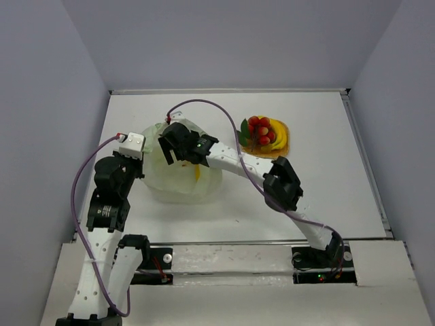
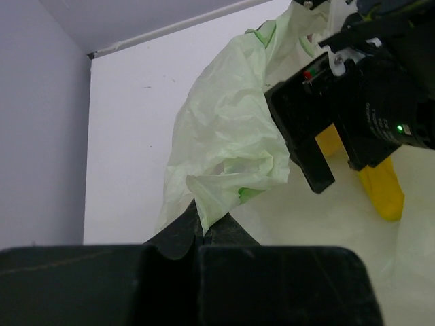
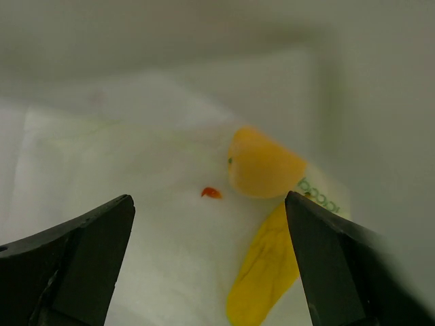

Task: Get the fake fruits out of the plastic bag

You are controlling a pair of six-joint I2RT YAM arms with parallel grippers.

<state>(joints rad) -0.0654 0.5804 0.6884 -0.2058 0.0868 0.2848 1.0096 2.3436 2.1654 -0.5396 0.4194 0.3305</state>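
Reaching down through the open mouth of the large, crinkly, pale yellow-green plastic bag point(image 1: 183, 182), the right gripper point(image 3: 209, 204) hangs with its two black fingers spread wide and nothing between them. Just past the fingertips, on the bag's floor, lies a smooth yellow-orange oval fruit point(image 3: 264, 164). A curved yellow banana point(image 3: 265, 272) lies close against it, as far as I can tell. A small red-orange printed mark point(image 3: 211, 193) shows on the film beside the oval.

At the bag's left rim the left gripper point(image 2: 202, 234) has its fingers pressed together on a fold of the plastic, holding that side of the mouth up and open.

To the right of the bag, well apart from it on the white table point(image 1: 326, 190), sits an orange woven mat point(image 1: 283, 151). It carries a cluster of small red balls point(image 1: 260, 129) and more yellow bananas point(image 1: 277, 130), so part of the job looks done.

I judge the step in hand to be the approach to a fruit inside the bag, with no grasp made yet. The next move calls for lowering the open fingers to either side of one piece, probably the oval. They should close on the fruit alone without pinching the loose film under it, then lift out through the mouth while the left side stays held.
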